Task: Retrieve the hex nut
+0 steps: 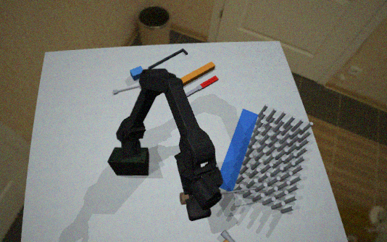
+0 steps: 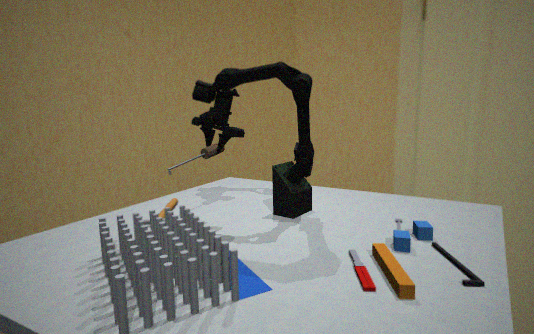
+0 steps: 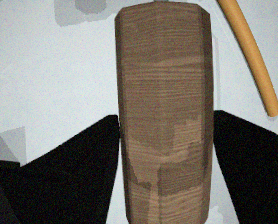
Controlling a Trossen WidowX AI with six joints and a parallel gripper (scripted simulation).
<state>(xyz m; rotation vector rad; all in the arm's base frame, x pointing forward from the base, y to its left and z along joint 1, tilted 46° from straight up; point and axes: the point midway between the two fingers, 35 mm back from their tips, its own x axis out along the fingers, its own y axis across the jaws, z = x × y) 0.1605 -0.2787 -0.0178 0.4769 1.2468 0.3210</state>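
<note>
My gripper point(image 2: 213, 149) point(image 3: 166, 123) is shut on the wooden handle point(image 1: 184, 198) point(image 2: 209, 151) point(image 3: 162, 75) of a thin metal hook tool. Its shaft point(image 1: 238, 191) point(image 2: 186, 162) slants down to a small bent tip, held well above the table. In the top view the shaft overlaps the near corner of the spacer field, but the exterior view shows it high over the spacers' tops. The grey metal spacers point(image 1: 276, 178) point(image 2: 169, 295) stand upright in rows. The blue taped strip point(image 1: 237, 148) point(image 2: 253, 284) lies along their front. The hex nut cannot be made out in any view.
An orange-handled tool point(image 2: 169, 205) point(image 3: 250, 55) lies beyond the field. On the other side lie a red-handled tool point(image 1: 209, 82) point(image 2: 365, 278), an orange bar point(image 1: 198, 73) point(image 2: 393, 270), a black angled rod point(image 1: 167, 58) point(image 2: 456, 262), a grey wrench-like tool point(image 1: 120, 90) and blue blocks point(image 2: 402, 241).
</note>
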